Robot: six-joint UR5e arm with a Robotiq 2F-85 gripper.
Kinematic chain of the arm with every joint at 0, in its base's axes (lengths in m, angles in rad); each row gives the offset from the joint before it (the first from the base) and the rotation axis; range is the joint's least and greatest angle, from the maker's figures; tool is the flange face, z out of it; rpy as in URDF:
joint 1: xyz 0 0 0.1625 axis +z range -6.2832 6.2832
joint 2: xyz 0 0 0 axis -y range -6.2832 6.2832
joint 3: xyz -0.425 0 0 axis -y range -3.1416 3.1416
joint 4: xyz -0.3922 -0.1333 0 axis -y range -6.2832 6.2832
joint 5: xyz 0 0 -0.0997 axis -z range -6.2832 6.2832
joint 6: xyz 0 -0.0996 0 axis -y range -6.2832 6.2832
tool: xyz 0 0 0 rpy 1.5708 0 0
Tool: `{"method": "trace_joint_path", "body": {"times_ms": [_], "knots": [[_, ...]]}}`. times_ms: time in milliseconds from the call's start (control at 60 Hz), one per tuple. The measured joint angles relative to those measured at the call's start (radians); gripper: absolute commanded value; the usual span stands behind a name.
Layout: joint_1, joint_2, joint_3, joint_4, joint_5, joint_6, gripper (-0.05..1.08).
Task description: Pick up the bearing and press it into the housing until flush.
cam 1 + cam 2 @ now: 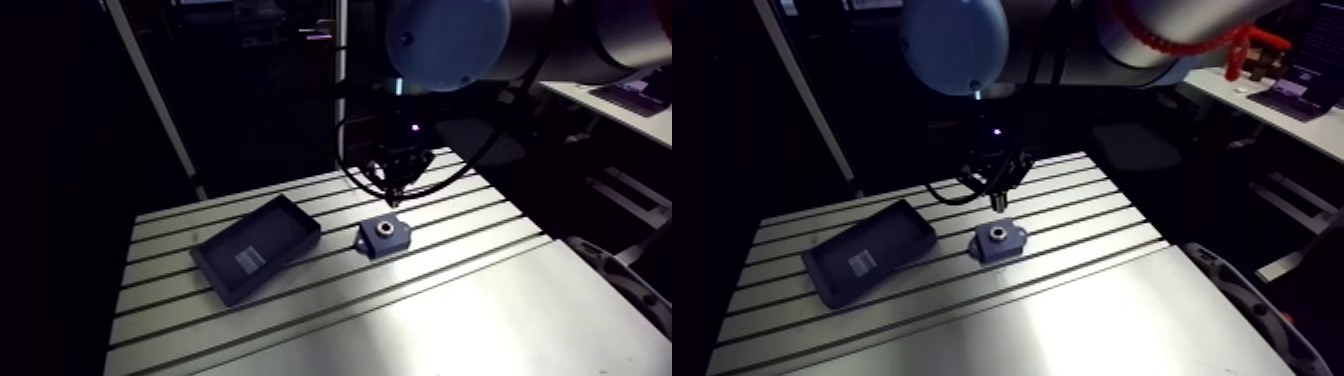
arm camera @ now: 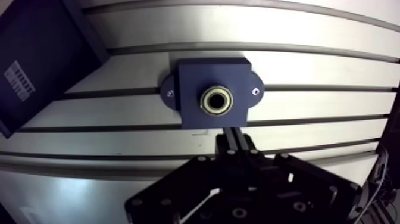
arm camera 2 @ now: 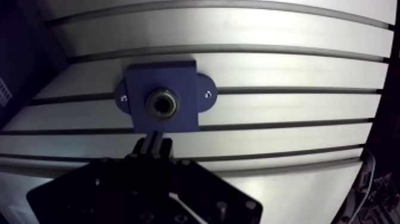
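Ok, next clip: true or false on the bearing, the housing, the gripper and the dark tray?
1. The bearing sits in the bore of the housing. True.
2. The gripper holds the bearing. False: its fingers are shut with nothing between them.
3. The dark tray lies beside the housing, apart from it. True.
4. The housing stands inside the tray. False: it rests on the slotted table.

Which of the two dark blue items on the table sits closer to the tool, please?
The small flanged housing, with the bearing ring in its bore, directly ahead of the tool; the larger flat tray lies off to one side.
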Motion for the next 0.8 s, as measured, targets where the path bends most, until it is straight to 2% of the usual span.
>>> {"method": "trace_joint_path", "body": {"times_ms": [283, 800], "knots": [[0.007, 0.036, 0.011, -0.047, 0.013, -0.004, 1.08], [0.009, 0.064, 0.028, -0.094, 0.008, -0.006, 1.08]]}}
